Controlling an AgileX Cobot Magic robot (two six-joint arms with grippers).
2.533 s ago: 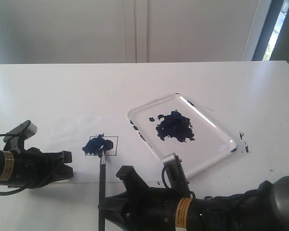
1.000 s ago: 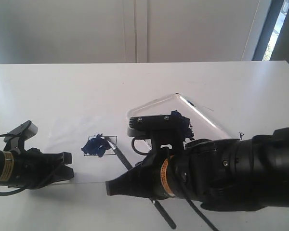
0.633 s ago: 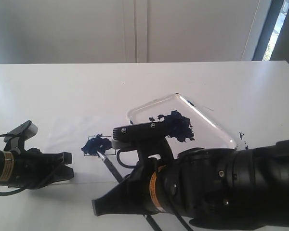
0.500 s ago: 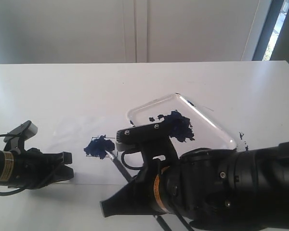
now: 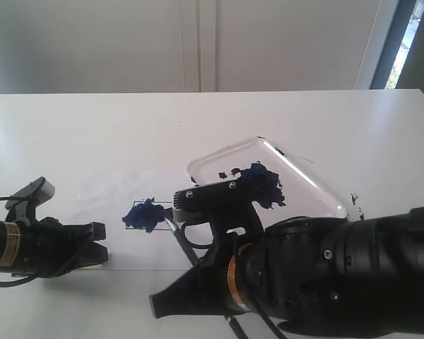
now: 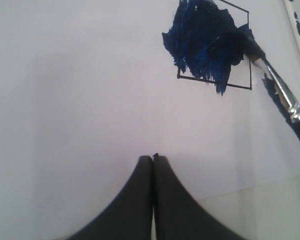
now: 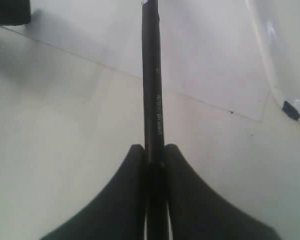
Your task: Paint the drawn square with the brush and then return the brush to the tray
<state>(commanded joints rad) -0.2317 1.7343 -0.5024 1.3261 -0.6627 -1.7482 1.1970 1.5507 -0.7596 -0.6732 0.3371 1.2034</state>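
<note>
Most of the drawn square [image 5: 147, 214] is getting covered: I'm dragging the brush [image 5: 181, 239] rightward, tip now reaching its right edge. My right gripper [image 7: 151, 150] is clamping the brush, my left gripper [image 6: 153, 157] is idling pinched closed, empty. Returning it to the tray [image 5: 318, 189] on the right is probably coming up soon.

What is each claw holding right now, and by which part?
The right claw grips the brush on its black handle, well back from its tip. The left claw is shut, holding nothing.
</note>
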